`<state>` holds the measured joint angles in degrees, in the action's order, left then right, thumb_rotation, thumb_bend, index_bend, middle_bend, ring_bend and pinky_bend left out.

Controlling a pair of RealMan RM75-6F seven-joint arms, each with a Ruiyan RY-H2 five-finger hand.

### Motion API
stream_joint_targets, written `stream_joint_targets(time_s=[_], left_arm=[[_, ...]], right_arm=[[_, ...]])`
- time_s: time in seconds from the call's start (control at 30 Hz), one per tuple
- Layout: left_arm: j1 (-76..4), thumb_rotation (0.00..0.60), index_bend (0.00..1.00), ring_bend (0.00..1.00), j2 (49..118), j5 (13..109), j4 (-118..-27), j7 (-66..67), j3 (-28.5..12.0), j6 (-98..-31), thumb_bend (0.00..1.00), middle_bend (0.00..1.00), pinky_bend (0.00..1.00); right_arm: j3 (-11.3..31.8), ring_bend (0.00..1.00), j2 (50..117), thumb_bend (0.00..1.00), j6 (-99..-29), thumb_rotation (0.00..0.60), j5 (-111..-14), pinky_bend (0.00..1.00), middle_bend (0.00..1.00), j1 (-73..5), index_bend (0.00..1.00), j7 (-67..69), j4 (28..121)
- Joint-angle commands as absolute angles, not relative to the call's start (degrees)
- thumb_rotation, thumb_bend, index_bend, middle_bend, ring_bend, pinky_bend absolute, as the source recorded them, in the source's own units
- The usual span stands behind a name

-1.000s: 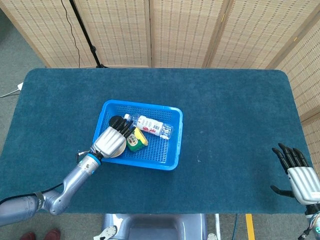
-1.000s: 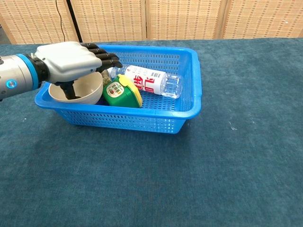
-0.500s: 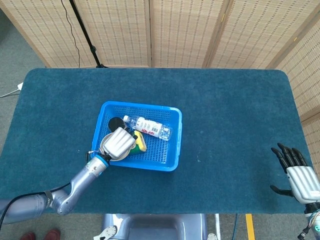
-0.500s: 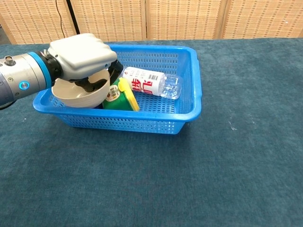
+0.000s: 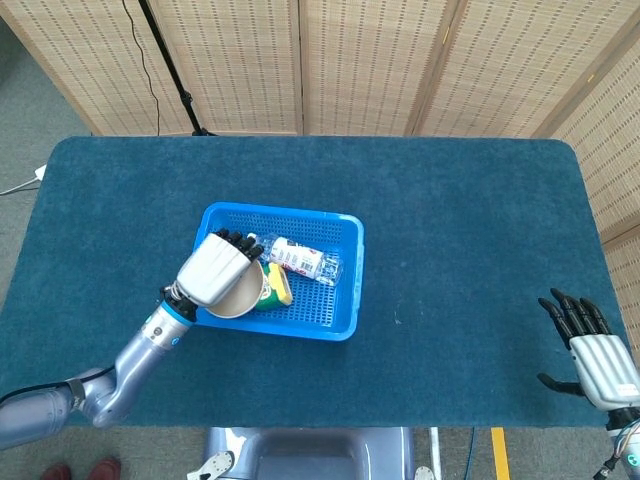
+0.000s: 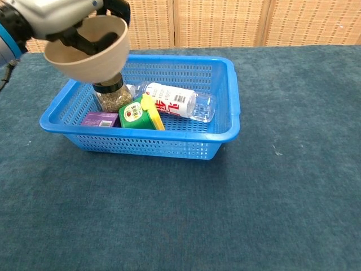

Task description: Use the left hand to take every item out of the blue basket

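My left hand (image 5: pixel 213 270) grips a beige bowl (image 6: pixel 89 49) above the blue plastic basket (image 6: pixel 228 121), which holds a clear water bottle (image 6: pixel 175 101), green container (image 6: pixel 137 113), purple box (image 6: pixel 99 119) and jar (image 6: pixel 111 96).

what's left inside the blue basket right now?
In the blue basket: a water bottle on its side, a green and yellow container, a purple box and a dark-lidded jar. The left hand holds the bowl above it, covering the jar's top.

Woven screens (image 5: pixel 360 65) — grey floor (image 5: pixel 40 110)
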<state>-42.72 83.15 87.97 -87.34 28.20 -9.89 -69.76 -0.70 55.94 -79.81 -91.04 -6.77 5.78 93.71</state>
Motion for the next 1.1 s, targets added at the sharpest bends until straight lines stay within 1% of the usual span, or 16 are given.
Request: stream_joint_targets(time_s=[0.03,0.17,0.27,0.47,0.57,0.63,0.67,0.7,0.73,0.77,0.83,0.9,0.97,1.03,1.1], left_arm=[[-40.46,0.600,0.81,0.62,79.02,86.67,-87.68,24.56,-11.00,-71.62,0.64,0.66,0.69],[-37.78,0.600,0.81,0.62,75.93,83.90,-83.85,19.70,-10.69,-72.03,0.64,0.66,0.69],[-36.00,0.600,0.81,0.62,75.10,80.90,-78.51,16.48,-9.59,-70.07,0.64,0.66,0.69],[-34.09,0.600,0.78,0.60,78.25,76.93,-65.89,9.66,-7.49,-64.96,0.62,0.65,0.69],[-34.05,0.600,0.75,0.54,81.31,75.67,-59.33,5.98,-7.15,-62.19,0.61,0.62,0.69],[-34.30,0.600,0.72,0.47,82.97,75.23,-56.22,4.17,-6.96,-60.37,0.59,0.56,0.67],[-34.46,0.600,0.68,0.41,83.78,74.95,-54.85,3.40,-6.86,-59.30,0.56,0.50,0.64],[-34.65,0.600,0.62,0.34,84.54,74.82,-53.62,2.75,-6.78,-58.43,0.52,0.42,0.58],[-34.86,0.600,0.55,0.26,85.21,74.79,-52.55,2.15,-6.66,-57.62,0.48,0.33,0.51],[-35.07,0.600,0.49,0.21,85.77,74.80,-51.67,1.54,-6.51,-56.75,0.45,0.27,0.46],[-35.49,0.600,0.25,0.06,86.58,74.51,-50.31,0.87,-6.24,-54.63,0.33,0.08,0.31],[-35.90,0.600,0.07,0.00,86.84,74.21,-49.66,0.87,-6.00,-52.70,0.25,0.01,0.22],[-36.20,0.600,0.00,0.00,86.36,73.78,-50.15,0.72,-5.99,-50.98,0.19,0.00,0.16],[-36.27,0.600,0.00,0.00,85.60,73.53,-51.19,0.41,-6.09,-50.27,0.15,0.00,0.13],[-36.18,0.600,0.00,0.00,83.40,73.85,-54.51,-0.99,-6.60,-50.89,0.14,0.00,0.13]], right_arm=[[-0.82,0.00,55.98,0.00,-79.81,0.600,-91.26,0.00,0.00,-6.76,0.00,5.58,93.82],[-1.05,0.00,56.05,0.00,-79.77,0.600,-91.65,0.00,0.00,-6.76,0.00,5.16,94.01],[-1.28,0.00,56.15,0.00,-79.60,0.600,-91.96,0.00,0.00,-6.79,0.00,4.69,94.18],[-1.62,0.00,56.41,0.00,-79.01,0.600,-92.30,0.00,0.00,-6.99,0.00,3.81,94.47],[-1.83,0.00,56.58,0.00,-78.47,0.600,-92.30,0.00,0.00,-7.13,0.00,3.37,94.57],[-1.87,0.00,56.61,0.00,-78.35,0.600,-92.30,0.00,0.00,-7.17,0.00,3.20,94.61],[-1.85,0.00,56.62,0.00,-78.39,0.600,-92.30,0.00,0.00,-7.17,0.00,3.14,94.63],[-1.83,0.00,56.62,0.00,-78.43,0.600,-92.27,0.00,0.00,-7.16,0.00,3.10,94.63],[-1.81,0.00,56.64,0.00,-78.43,0.600,-92.21,0.00,0.00,-7.15,0.00,3.07,94.63],[-1.79,0.00,56.64,0.00,-78.41,0.600,-92.12,0.00,0.00,-7.15,0.00,3.04,94.61],[-1.77,0.00,56.68,0.00,-78.19,0.600,-91.85,0.00,0.00,-7.19,0.00,3.01,94.57],[-1.78,0.00,56.71,0.00,-77.87,0.600,-91.59,0.00,0.00,-7.27,0.00,2.94,94.56],[-1.76,0.00,56.69,0.00,-77.62,0.600,-91.37,0.00,0.00,-7.35,0.00,2.92,94.63],[-1.75,0.00,56.67,0.00,-77.59,0.600,-91.28,0.00,0.00,-7.35,0.00,2.87,94.68],[-1.76,0.00,56.60,0.00,-77.59,0.600,-91.21,0.00,0.00,-7.33,0.00,2.90,94.78]])
